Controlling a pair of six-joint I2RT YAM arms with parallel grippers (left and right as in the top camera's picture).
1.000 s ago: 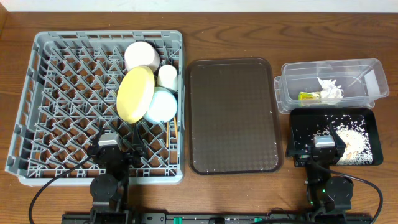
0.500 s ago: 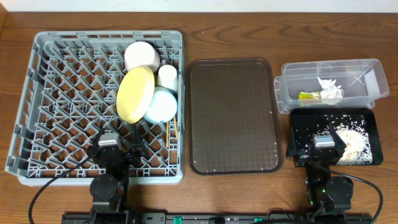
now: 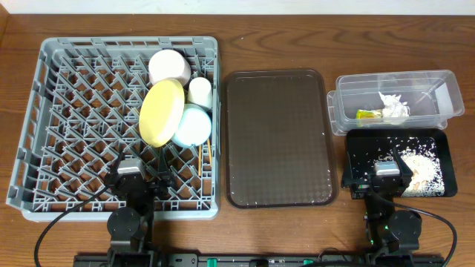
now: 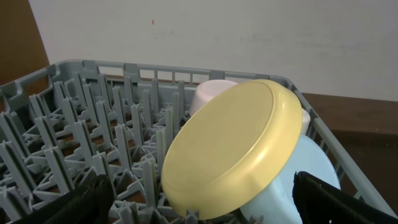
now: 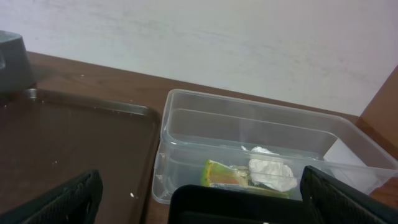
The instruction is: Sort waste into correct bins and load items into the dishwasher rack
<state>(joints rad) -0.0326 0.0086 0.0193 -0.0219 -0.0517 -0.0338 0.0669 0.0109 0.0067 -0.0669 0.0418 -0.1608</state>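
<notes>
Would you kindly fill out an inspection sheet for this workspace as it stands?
Surface: wooden table.
Job's things: yellow plate, blue bowl, white cup, cream cup and chopsticks in the rack; wrapper and napkin in the clear tub; rice on the black tray.
Clutter: brown serving tray, few specks.
Grippers: left gripper and right gripper open, empty.
Cables: black cables beside the arm bases.
Surroundings: pale wall behind.

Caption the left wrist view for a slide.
Tilted yellow plate in front of light-blue bowl in grey rack, white cup behind.
</notes>
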